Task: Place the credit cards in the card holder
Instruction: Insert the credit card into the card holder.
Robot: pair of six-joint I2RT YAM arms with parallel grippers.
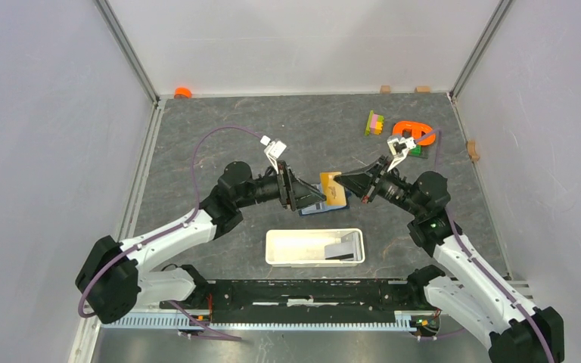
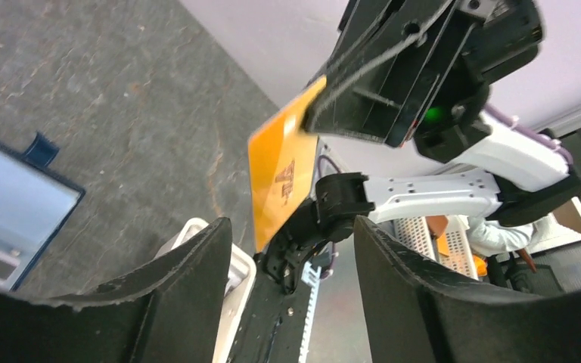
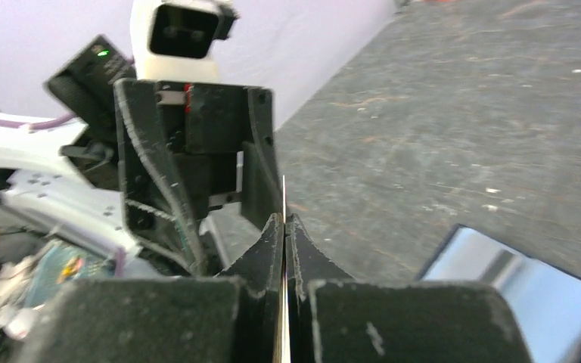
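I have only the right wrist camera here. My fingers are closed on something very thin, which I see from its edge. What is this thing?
Observer: The left wrist view shows its face: an orange card with a dark logo, pinched near one corner by the right gripper.
Operator: Where is the card holder? I see only a light blue corner.
Observer: From above, the card holder lies open on the table between the left gripper and the right gripper, partly hidden under the card.
Operator: Are there other cards?
Observer: Yes, at least one grey card lies in the white tray, nearer the arm bases.
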